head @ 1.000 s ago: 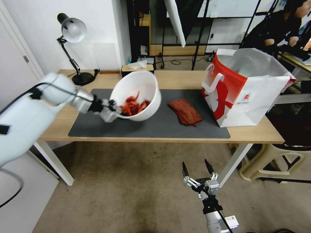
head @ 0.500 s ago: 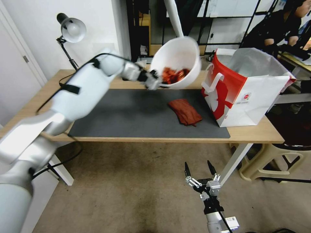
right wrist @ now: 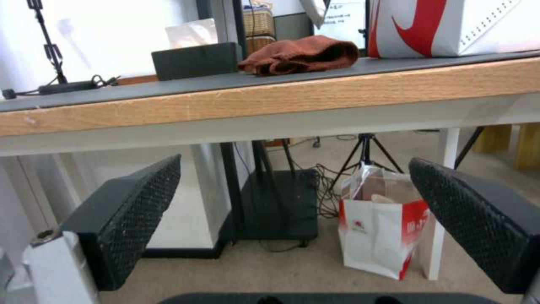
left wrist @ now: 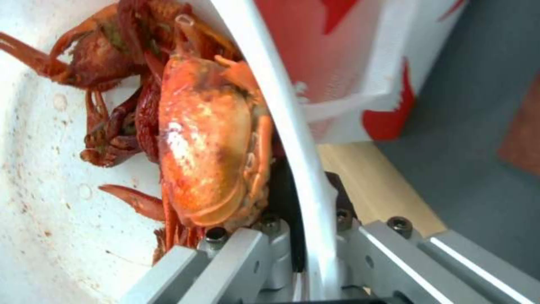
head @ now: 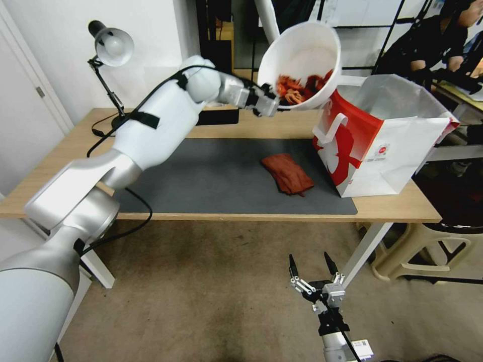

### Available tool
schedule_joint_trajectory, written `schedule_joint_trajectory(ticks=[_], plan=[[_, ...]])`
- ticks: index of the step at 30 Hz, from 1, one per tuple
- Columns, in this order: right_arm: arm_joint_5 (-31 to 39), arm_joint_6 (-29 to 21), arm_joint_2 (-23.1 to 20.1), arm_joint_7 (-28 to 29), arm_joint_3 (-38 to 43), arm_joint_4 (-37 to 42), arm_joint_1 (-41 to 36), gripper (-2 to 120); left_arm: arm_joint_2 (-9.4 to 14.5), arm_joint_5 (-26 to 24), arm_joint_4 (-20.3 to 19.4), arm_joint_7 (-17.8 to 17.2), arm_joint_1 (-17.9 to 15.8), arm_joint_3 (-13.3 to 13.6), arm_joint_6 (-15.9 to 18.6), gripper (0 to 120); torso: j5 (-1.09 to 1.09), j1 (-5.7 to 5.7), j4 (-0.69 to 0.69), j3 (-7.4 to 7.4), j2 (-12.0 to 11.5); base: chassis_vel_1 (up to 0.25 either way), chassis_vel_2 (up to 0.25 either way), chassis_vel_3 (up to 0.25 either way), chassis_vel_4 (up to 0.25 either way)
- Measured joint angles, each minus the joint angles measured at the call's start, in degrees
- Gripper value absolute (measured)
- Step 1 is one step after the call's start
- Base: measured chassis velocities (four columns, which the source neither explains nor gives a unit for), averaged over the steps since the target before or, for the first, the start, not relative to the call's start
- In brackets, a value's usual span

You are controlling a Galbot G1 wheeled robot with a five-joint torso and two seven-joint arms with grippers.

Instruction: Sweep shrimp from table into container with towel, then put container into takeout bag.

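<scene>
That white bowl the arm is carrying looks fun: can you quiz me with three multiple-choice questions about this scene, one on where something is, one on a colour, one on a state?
1. Where is the container?
A. Flat on the mat
B. Held in the air beside the takeout bag
C. On the floor

2. What colour is the towel?
A. Rust-red brown
B. Blue
C. White

3. How does the right gripper stand?
A. Shut on the towel
B. Shut on the bag's handle
C. Open, holding nothing

Answers: 1 B, the left gripper clamps its rim above the table. 2 A, it lies on the grey mat. 3 C, its fingers stand apart below the table edge.
</scene>
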Motion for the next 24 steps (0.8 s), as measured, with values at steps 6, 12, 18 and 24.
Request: schedule_joint_trajectory(ticks=[6, 12, 18, 24], plan=[[0.1, 0.0, 0.2, 0.0, 0.2, 0.0, 0.0, 100, -4.8, -0.5, 2.2, -0.7, -3.1, 2.2, -0.1, 0, 0.01, 0.0, -0.04, 0.0, 0.0, 0.0, 0.0, 0.0, 0.0], [0.5, 0.0, 0.0, -0.1, 1.0, 0.0, -0.4, 100, -7.8, -0.8, 2.8, -1.4, -4.3, 4.0, -0.1, 0, 0.0, 0.0, -0.02, 0.0, 0.0, 0.0, 0.0, 0.0, 0.0], [0.8, 0.1, -0.1, -0.2, 1.5, -0.1, -0.6, 100, -10.0, -0.6, 3.3, -2.7, -4.7, 5.2, -0.3, 0, 0.0, 0.0, -0.02, 0.0, 0.0, 0.0, 0.0, 0.0, 0.0], [1.1, 0.1, -0.2, -0.3, 1.8, -0.2, -0.6, 100, -11.7, -0.3, 4.3, -3.2, -5.2, 5.9, -0.6, 0, 0.0, 0.0, -0.02, 0.0, 0.0, 0.0, 0.0, 0.0, 0.0]])
